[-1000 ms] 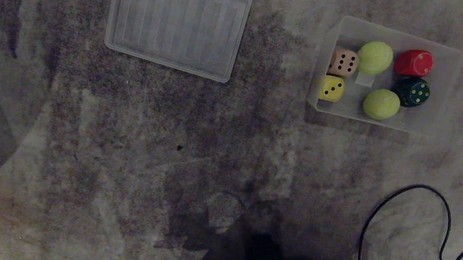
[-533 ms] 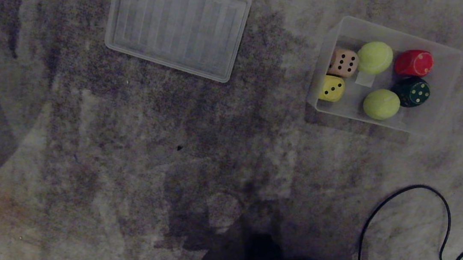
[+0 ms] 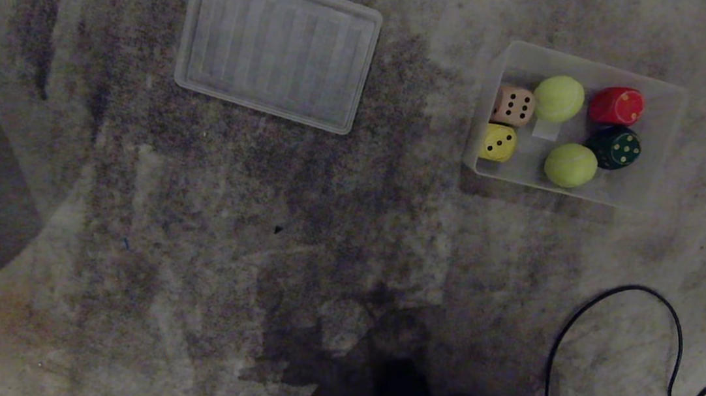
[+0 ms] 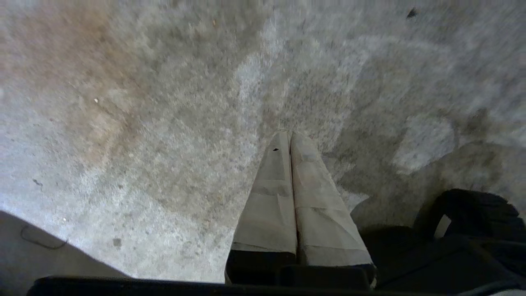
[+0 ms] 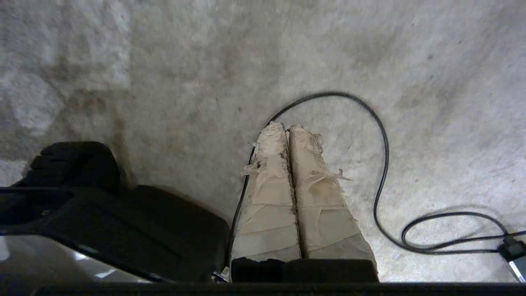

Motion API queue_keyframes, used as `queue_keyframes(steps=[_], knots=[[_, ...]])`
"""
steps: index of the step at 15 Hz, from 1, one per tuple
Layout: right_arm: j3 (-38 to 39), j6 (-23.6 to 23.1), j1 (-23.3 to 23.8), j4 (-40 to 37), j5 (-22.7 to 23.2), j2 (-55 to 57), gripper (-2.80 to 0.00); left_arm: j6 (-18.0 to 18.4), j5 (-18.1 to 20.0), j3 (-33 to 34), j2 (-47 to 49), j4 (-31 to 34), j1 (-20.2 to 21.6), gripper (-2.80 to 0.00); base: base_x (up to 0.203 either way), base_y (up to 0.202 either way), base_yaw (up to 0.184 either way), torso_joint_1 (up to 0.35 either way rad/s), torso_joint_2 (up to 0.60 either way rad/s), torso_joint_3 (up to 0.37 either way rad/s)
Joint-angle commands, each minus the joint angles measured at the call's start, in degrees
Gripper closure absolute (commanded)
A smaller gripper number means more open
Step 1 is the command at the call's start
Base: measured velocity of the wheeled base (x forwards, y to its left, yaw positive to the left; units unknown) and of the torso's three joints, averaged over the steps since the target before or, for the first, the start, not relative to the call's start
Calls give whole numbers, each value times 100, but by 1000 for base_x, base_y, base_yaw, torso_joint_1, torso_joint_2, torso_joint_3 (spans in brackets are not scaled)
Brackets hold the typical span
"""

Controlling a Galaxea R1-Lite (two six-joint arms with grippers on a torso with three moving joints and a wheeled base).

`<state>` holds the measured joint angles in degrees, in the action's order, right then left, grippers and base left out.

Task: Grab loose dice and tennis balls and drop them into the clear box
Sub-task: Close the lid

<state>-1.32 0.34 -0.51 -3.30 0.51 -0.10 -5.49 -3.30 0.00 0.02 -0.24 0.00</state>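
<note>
Clear box (image 3: 660,126) sits on the carpet (image 3: 200,240), at the right of the head view, turned at a slant. All task things are inside it. Cream die (image 3: 513,106) and yellow die (image 3: 497,142) sit side by side at the box end nearest the lid (image 3: 280,52), touching or nearly so. Two tennis balls in the box middle: one ball (image 3: 558,98) just beside the cream die, the other ball (image 3: 570,164) near the yellow die with a small gap. Red die (image 3: 615,106) and green die (image 3: 614,147) at the box end farthest from the lid, one against the other. A pale label patch (image 3: 546,129) shows on the box floor between the balls. The ribbed lid lies flat on the carpet, well apart from the box, up and left of it in the head view. A black cable (image 3: 609,328) loops on the carpet below the box, apart from it; it also shows in the right wrist view. Neither arm shows in the head view. Left hand (image 4: 289,137) hangs over bare carpet, taped fingers (image 4: 271,193) pressed together, holding nothing. Right hand (image 5: 287,128) hangs over the carpet above the cable loop, taped fingers (image 5: 269,197) closed, tape frayed, holding nothing. Dark robot body (image 5: 102,222) beside it.
</note>
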Motion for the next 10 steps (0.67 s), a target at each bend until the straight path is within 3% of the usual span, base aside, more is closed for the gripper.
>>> queue_keyframes(steps=[1,10], knots=[[0,1,-2,-4,2,14,0,-2,-4,9,6,6,0,0,0,0,0,2,4,200],[0,1,-2,-4,2,10,0,-5,-4,9,6,6,0,0,0,0,0,3,2,204]])
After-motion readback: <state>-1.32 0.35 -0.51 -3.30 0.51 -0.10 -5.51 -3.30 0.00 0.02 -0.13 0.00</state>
